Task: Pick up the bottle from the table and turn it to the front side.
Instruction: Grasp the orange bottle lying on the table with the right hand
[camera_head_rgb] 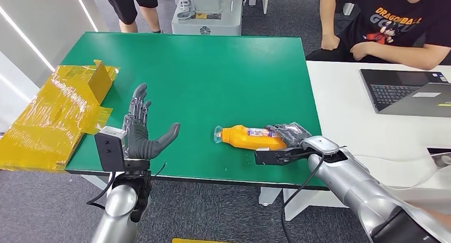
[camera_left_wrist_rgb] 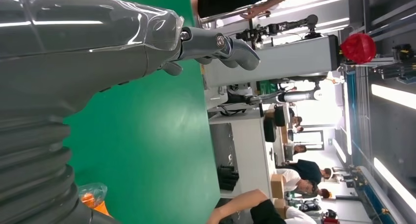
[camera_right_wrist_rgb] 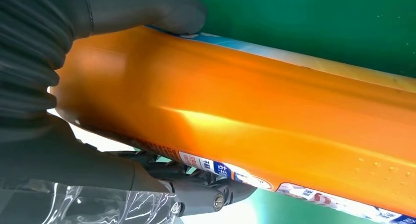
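Mostly bare, the green surface [camera_head_rgb: 213, 73] fills the frame's middle. Lower right of centre, near its front edge, lies the orange bottle [camera_head_rgb: 247, 137], labelled, grasped by the right hand [camera_head_rgb: 290, 135]. Lower left, the left hand [camera_head_rgb: 142, 128] hovers released, fingers spread.

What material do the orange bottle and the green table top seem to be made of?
The bottle looks like glossy plastic: a bright highlight runs along its smooth orange side, with a printed label. The right hand grips it. The table top looks like a matte green mat or laminate, flat with only soft reflections; which one is unclear.
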You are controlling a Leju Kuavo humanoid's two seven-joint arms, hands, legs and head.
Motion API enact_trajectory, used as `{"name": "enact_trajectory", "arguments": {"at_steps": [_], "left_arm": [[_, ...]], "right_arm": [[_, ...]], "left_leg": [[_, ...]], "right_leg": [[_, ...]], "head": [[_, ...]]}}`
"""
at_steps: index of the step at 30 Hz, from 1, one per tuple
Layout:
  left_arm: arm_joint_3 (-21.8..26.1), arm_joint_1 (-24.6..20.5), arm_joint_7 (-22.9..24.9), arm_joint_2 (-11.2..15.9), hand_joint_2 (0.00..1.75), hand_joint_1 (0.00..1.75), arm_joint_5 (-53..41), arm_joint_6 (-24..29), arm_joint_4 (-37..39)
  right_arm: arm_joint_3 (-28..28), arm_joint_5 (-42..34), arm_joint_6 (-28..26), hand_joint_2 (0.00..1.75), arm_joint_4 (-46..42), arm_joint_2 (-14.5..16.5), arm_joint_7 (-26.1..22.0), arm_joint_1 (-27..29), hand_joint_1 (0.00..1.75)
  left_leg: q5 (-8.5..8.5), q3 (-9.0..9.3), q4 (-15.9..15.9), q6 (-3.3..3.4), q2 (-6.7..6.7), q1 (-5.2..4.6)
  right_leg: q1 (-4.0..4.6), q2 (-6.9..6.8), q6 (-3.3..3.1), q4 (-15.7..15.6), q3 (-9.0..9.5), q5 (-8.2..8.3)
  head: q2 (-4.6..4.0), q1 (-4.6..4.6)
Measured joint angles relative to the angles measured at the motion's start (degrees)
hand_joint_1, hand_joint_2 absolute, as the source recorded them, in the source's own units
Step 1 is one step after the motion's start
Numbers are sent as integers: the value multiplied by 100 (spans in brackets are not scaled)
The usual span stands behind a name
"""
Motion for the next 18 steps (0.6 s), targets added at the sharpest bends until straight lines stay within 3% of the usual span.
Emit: {"name": "enact_trajectory", "arguments": {"at_steps": [18], "left_arm": [[0, 39, 0, 9, 175, 0, 4, 8, -25]], "right_arm": [[0, 0, -10, 175, 0, 3, -5, 0, 175]], "left_leg": [[0, 0, 0, 0, 0, 0]], "right_leg": [[0, 0, 0, 1, 0, 0]], "head": [[0, 0]]}}
